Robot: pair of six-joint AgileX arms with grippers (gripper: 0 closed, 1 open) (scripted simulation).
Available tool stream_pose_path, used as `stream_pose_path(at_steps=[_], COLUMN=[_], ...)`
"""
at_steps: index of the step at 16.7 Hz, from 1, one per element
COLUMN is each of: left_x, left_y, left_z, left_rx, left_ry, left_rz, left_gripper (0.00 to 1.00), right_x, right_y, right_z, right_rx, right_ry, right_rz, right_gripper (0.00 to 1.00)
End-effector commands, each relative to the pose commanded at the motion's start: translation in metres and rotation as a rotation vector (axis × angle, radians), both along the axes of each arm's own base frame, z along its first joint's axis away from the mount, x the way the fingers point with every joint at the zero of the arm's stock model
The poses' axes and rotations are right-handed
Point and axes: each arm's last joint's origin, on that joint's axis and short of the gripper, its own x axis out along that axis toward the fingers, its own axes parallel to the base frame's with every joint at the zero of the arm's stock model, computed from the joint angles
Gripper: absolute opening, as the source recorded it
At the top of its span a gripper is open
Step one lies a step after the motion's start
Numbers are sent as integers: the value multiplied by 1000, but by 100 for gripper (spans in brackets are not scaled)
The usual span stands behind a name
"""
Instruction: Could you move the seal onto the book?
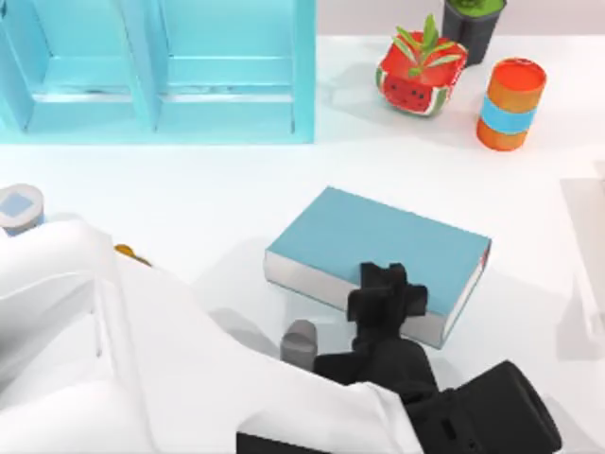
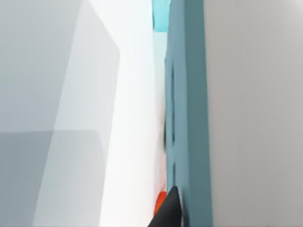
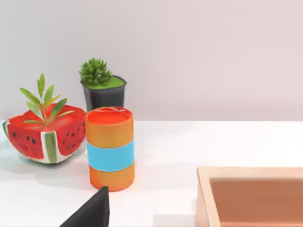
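Nearest to the camera above, my left arm reaches in from the left side of the table. The left gripper [image 1: 383, 288] hangs over the near long edge of the book [image 1: 378, 236]. I cannot tell whether it is apart, together or clamped on something, because its black body covers what is under it. The seal is hidden from me. I cannot tell what, if anything, this gripper holds, and I cannot describe the seal's look at this moment.

I judge the step in hand to be the lifting of the book. The next move calls for tilting the book's near edge up further.

Just beside the gripper, in front of the book, a small grey cylinder [image 1: 299, 340] stands on the white table [image 1: 236, 199].

The book is raised at its near edge and slanted, with a plain teal cover and pale page edges. In the left wrist view its cover [image 2: 189, 118] is very close.

Farther back are the turquoise shelf [image 1: 227, 104], the watermelon ornament [image 1: 416, 85], the potted plant [image 1: 473, 24] and the orange cylinder [image 1: 510, 104]. My right gripper [image 3: 92, 213] is parked at the right side, facing them, near a wooden tray [image 3: 206, 189].
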Motion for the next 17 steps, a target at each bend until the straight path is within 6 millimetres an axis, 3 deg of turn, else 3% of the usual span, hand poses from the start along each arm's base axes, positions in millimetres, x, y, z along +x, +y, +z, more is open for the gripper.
stream_pose_path(at_steps=[11,17], left_x=[0,0], left_y=[0,0], left_z=[0,0], left_rx=[0,0], left_ry=[0,0], left_rz=[0,0], left_gripper=[98,100], right_x=[0,0], right_y=[0,0], right_z=[0,0], right_rx=[0,0], right_ry=[0,0], right_rz=[0,0], right_gripper=[100,100])
